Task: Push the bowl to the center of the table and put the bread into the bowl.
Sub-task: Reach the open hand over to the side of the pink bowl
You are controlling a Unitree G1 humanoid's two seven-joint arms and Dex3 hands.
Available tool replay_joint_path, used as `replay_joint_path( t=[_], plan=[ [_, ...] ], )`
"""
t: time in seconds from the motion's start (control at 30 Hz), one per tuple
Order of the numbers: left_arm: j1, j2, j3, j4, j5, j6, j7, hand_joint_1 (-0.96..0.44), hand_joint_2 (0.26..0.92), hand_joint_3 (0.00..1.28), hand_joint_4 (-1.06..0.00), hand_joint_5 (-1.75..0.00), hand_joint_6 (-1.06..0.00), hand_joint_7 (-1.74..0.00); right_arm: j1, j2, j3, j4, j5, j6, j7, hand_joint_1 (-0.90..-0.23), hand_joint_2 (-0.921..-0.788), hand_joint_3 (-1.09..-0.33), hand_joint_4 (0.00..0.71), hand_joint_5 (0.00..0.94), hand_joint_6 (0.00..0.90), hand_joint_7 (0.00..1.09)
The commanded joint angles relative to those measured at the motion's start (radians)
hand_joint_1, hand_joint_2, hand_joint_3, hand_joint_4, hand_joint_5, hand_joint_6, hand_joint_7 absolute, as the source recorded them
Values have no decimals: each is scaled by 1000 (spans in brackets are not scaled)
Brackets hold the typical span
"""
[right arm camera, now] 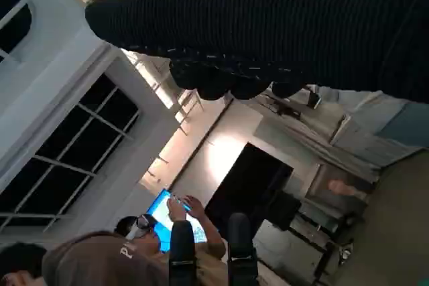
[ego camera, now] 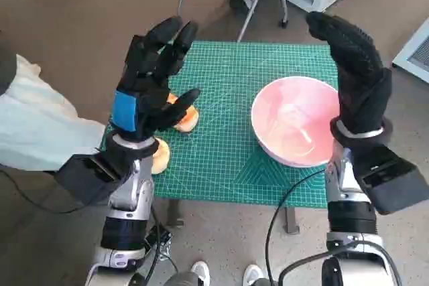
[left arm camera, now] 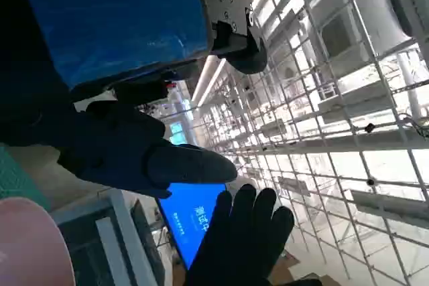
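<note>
Black-gloved right hand [ego camera: 355, 72] is raised, fingers spread, holding nothing, and the round pink plastic bowl [ego camera: 295, 128] sits just inside its palm, toward the table's middle, so this hand is nearer for the push. Blue-taped left hand [ego camera: 151, 78] hovers open over the orange-brown bread pieces [ego camera: 182, 117] on the green cutting mat [ego camera: 221, 98].

Even, soft-shadowed head view; bright ceiling backlight turns both wrist views' foregrounds dark.

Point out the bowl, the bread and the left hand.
pink bowl [ego camera: 295, 159]: head view, near outer wall.
bread [ego camera: 188, 120]: head view, visible orange crust.
left hand [ego camera: 144, 95]: head view, back by blue tape.
</note>
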Motion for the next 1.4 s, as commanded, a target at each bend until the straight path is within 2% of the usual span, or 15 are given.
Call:
replay_joint_path(
  t=[0.03,0.73,0.87,1.0,1.07,1.13,1.2,1.3,1.4],
  plan=[
    [-19,-3,0,8,-4,-9,-1,-376,921,226,-420,-12,-192,-637,22,-12,-3,13,-6,-1,-3,-540,-921,-743,343,0,3,745],
    [-20,0,-2,10,6,-7,3,-376,921,234,-421,-10,-186,-655,33,-19,-6,9,-1,0,-3,-542,-921,-741,343,0,5,741],
    [-19,-1,-3,9,9,-8,5,-368,921,233,-422,-10,-184,-659,32,-35,-18,29,21,-2,13,-542,-921,-739,343,0,5,741],
    [-15,-1,-3,7,12,-8,7,-357,921,234,-423,-10,-182,-663,24,-62,-47,96,52,-24,36,-537,-921,-738,341,0,3,741],
    [-14,0,-3,6,12,-7,7,-352,921,234,-423,-10,-181,-665,21,-76,-67,136,54,-42,31,-533,-921,-741,340,0,1,743],
    [-13,1,-2,6,10,-7,6,-346,921,234,-423,-10,-180,-666,14,-91,-90,183,33,-60,-5,-528,-921,-751,339,0,0,750],
    [-13,2,-1,7,7,-6,4,-337,921,235,-424,-10,-179,-667,13,-103,-111,225,-4,-76,-60,-525,-921,-765,336,0,-1,758],
    [-11,2,0,6,6,-6,5,-329,921,237,-425,-10,-178,-667,23,-131,-141,293,-79,-75,-183,-519,-921,-779,329,0,-1,761],
    [-11,1,0,8,3,-7,3,-322,921,239,-427,-11,-178,-667,27,-156,-158,372,-121,-70,-274,-505,-921,-793,324,1,-1,761]
  ],
)
